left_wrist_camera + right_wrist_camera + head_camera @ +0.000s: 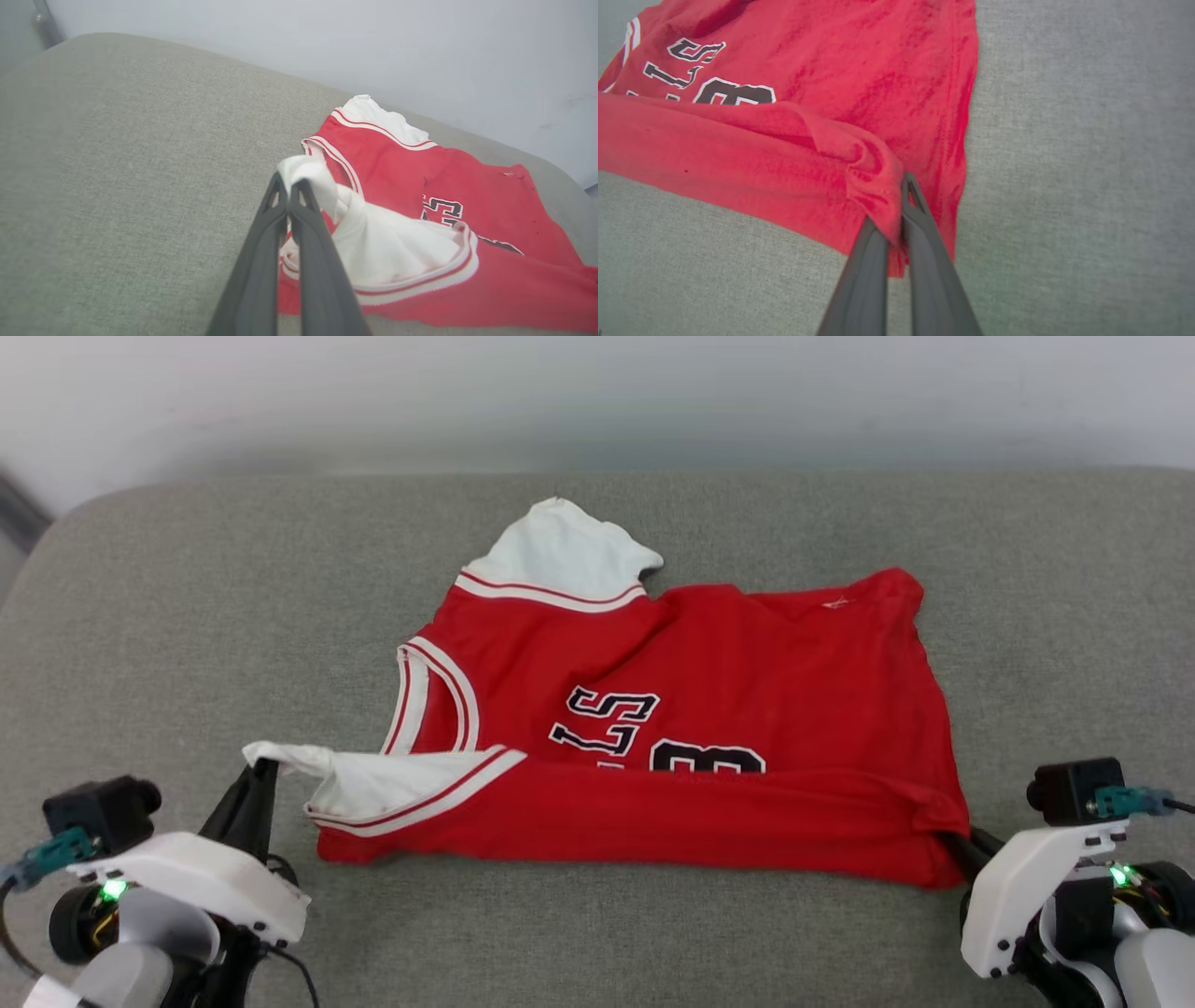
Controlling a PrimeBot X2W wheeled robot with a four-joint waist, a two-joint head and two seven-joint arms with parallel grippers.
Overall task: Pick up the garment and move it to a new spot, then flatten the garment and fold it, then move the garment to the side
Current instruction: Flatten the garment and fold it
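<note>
We hold the red shirt (747, 663), spread on the grey cushion (187, 616), with our left gripper (264, 770) clenched on its near white sleeve (373, 784) and our right gripper (962, 840) clenched on its near right corner.

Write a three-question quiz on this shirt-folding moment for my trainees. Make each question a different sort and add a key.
1. True or false: the garment lies on the grey fabric surface with its near edge folded up over the lower part of the black number.
2. What do the left jaws pinch? A) the red hem; B) the near white sleeve; C) the neckline trim.
3. Fill in the blank: the right jaws are ____ on the red hem corner.

Key: 1 true; 2 B; 3 shut.
</note>
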